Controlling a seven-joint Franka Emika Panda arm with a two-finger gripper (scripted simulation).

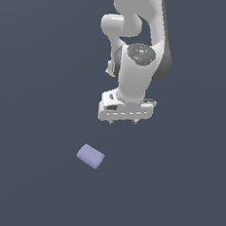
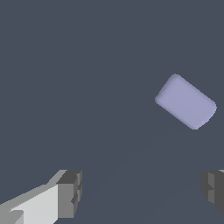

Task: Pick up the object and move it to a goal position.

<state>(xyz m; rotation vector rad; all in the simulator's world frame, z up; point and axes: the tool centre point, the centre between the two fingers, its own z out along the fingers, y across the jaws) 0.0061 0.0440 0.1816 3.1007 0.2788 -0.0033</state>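
Note:
The object, a small pale lavender-blue block [image 1: 90,156] with rounded edges, lies on the dark grey floor. My white gripper [image 1: 123,122] hangs above it and toward the exterior view's right, apart from it. In the wrist view the block [image 2: 186,101] lies flat and turned at an angle, ahead of the fingers and off to the side of one of them. The two grey fingertips [image 2: 70,193] stand wide apart with nothing between them. The gripper is open and empty.
The dark grey floor [image 1: 37,103] fills both views. The white arm [image 1: 139,34] rises behind the gripper to the top of the exterior view. No other objects show.

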